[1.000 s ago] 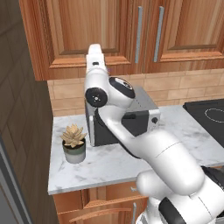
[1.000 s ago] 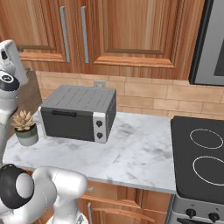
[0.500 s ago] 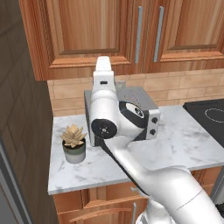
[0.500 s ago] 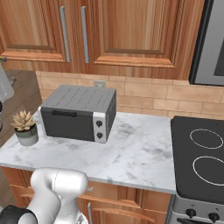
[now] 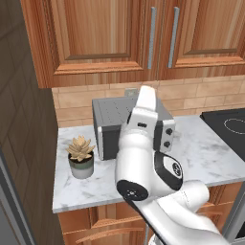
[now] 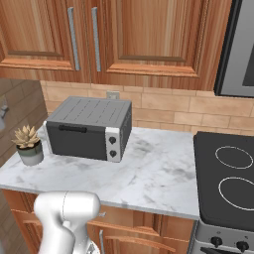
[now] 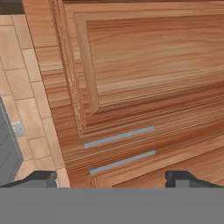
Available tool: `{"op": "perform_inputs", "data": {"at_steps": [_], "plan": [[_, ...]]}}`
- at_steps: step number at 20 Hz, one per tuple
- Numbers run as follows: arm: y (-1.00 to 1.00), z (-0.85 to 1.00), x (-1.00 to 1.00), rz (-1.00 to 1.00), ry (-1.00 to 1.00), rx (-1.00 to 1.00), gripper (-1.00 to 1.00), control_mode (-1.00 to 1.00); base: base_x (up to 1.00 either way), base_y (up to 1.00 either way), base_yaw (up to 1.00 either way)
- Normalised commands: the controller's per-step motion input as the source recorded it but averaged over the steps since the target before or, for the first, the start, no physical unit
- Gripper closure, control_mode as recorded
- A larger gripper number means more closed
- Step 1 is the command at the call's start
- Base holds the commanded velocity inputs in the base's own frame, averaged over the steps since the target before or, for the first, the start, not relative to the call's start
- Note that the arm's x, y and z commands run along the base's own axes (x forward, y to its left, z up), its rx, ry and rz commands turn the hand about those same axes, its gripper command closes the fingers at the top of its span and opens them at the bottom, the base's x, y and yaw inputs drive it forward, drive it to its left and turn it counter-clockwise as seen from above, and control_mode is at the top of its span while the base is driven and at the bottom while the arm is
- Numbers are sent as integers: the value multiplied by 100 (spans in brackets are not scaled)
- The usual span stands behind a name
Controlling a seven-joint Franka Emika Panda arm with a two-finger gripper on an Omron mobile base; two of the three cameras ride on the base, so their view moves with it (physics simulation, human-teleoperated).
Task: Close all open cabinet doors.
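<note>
Two reddish-brown cabinet doors hang above the counter, the left door (image 5: 95, 33) and the right door (image 5: 210, 28), their silver bar handles (image 5: 152, 36) side by side at the middle seam. Both doors look flush with the cabinet front in the base views. The hand view is rolled and faces the same cabinet doors (image 7: 148, 57) from close by, with both handles (image 7: 118, 136) running across its lower half. My gripper (image 7: 113, 178) is open, its dark fingertips (image 7: 41, 178) spread wide with nothing between them. It is short of the doors and touches nothing.
A grey toaster oven (image 6: 89, 129) stands on the marble counter (image 6: 158, 173), partly behind my arm (image 5: 143, 143) in the left base view. A potted succulent (image 5: 80, 155) sits left of it. A black cooktop (image 6: 228, 173) lies to the right, and a dark wall (image 5: 24, 143) closes the left.
My arm has folded down and toward the cameras, and its upper link has dropped from the cabinet doors to in front of the toaster oven. The arm's upper part has left the right base view. The gripper stayed open.
</note>
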Motion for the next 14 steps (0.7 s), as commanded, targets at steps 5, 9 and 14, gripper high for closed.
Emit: {"op": "perform_inputs", "data": {"at_steps": [5,9,14], "plan": [[-94,-3,-89,0,-8,20,-100,-100,0,0,0],[-96,-3,-72,0,-6,19,-100,-100,0,0,0],[-54,-10,-38,0,-3,5,-100,-100,0,0,0]]}}
